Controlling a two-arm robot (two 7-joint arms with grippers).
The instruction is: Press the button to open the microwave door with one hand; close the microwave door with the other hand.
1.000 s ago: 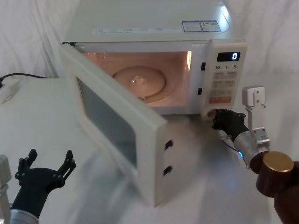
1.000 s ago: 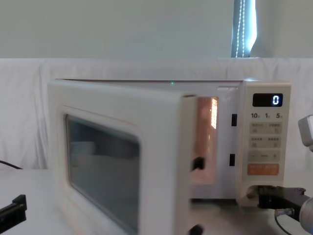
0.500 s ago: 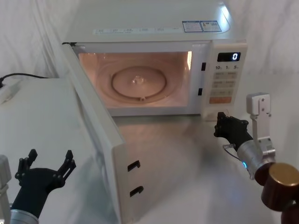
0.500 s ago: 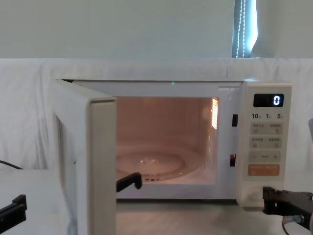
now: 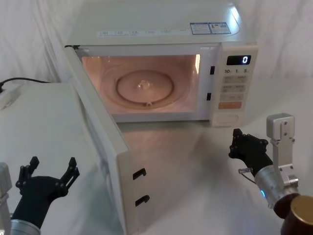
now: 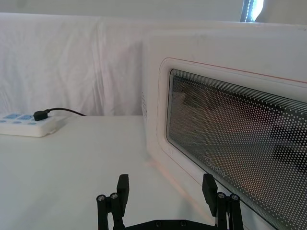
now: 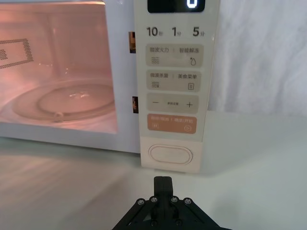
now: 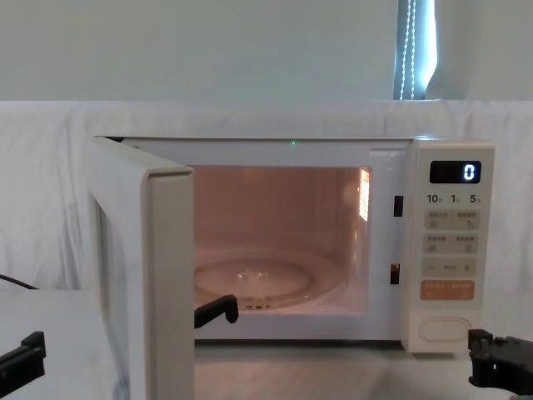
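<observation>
Nearest you, the left gripper (image 5: pixel 49 175) sits low with fingers spread, beside the microwave door (image 5: pixel 105 147), which stands wide open. Farther on, the right gripper (image 5: pixel 247 145), fingers pressed together, hovers apart from the button (image 7: pixel 171 155) on the control panel (image 5: pixel 234 85).

The microwave door (image 5: pixel 105 147) stands swung wide open on its left hinge, its cream edge with two latch hooks facing me, its dark dotted window (image 6: pixel 240 143) turned outward. The button (image 7: pixel 171 155), a wide cream pill shape, sits unpressed at the control panel's bottom, below the orange key.
</observation>
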